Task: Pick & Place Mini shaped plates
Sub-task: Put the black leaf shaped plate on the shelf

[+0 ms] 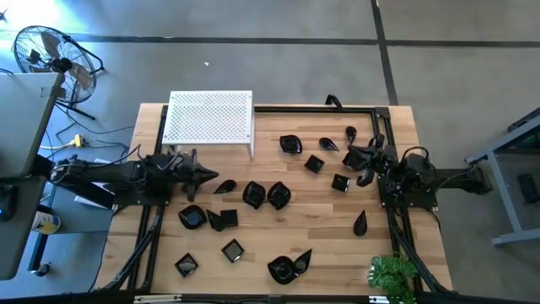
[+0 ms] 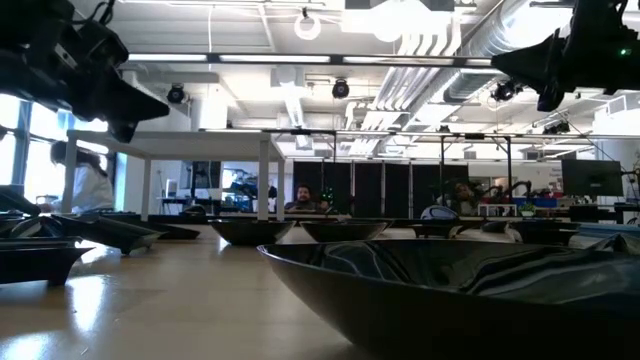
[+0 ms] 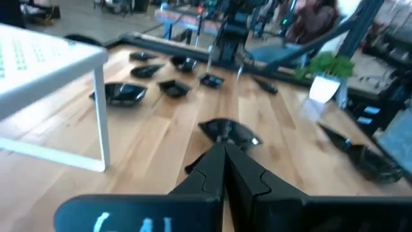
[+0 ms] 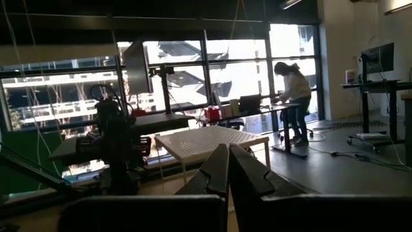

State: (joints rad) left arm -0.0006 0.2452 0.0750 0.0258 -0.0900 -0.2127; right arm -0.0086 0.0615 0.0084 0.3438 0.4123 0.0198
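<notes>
Several mini shaped plates, small glossy black dishes, lie scattered flat on the wooden table (image 1: pixel 329 253): a pair at the middle (image 1: pixel 267 195), a round one farther back (image 1: pixel 289 144), a large one near the front (image 1: pixel 287 268) and squares at the front left (image 1: pixel 232 250). My left gripper (image 1: pixel 213 177) (image 3: pixel 225 147) hovers shut over the table's left side. It points toward the right edge, with a small plate (image 3: pixel 225 131) just beyond its tips. My right gripper (image 1: pixel 359 160) (image 4: pixel 227 147) is shut above the right side and holds nothing.
A white perforated stand (image 1: pixel 211 116) stands on thin legs at the table's far left. A green plant (image 1: pixel 393 274) sits at the near right corner. A black frame (image 1: pixel 321 108) runs along the table's edges. A person works at a desk (image 4: pixel 293 106) in the room beyond.
</notes>
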